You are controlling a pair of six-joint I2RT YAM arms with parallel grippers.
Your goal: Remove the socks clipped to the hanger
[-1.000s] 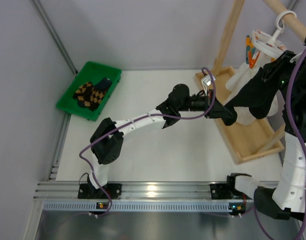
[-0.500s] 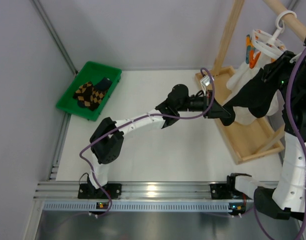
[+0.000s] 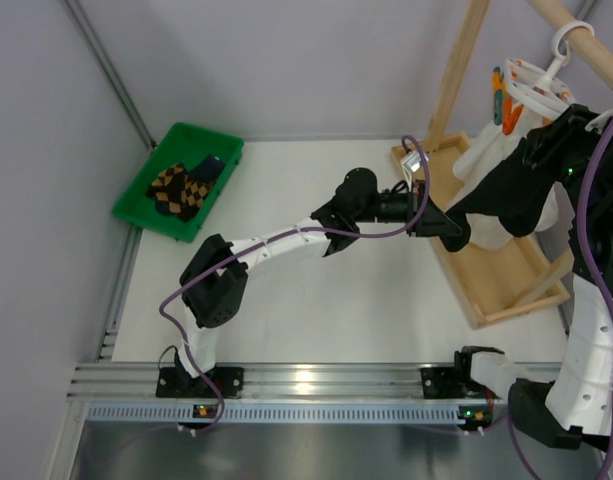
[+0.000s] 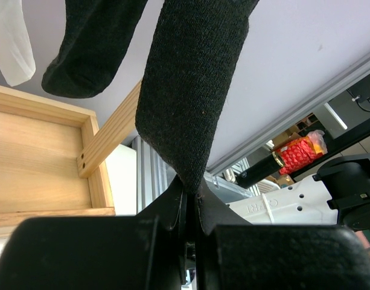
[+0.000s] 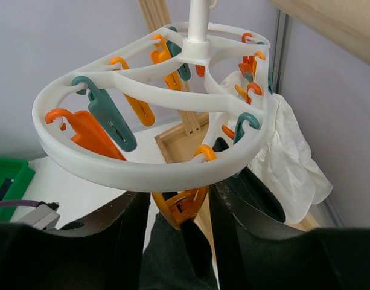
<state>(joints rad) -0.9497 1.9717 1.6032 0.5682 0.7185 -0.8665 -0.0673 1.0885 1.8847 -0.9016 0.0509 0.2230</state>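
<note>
The white round hanger hangs by its hook from the wooden rack's top beam; its ring carries orange and teal clips. Dark socks hang below it. My left gripper is shut on the lower end of one dark sock, pinched at the fingertips. A second dark sock hangs beside it. My right gripper is up at the ring, jaws apart on either side of an orange clip that holds dark sock fabric.
A green bin at the back left holds argyle socks. The wooden rack's base frame lies on the table under the hanger. A white cloth hangs from the ring's far side.
My right gripper's jaws have widened around the orange clip. My left gripper has stayed in place with the sock's end still pinched.
</note>
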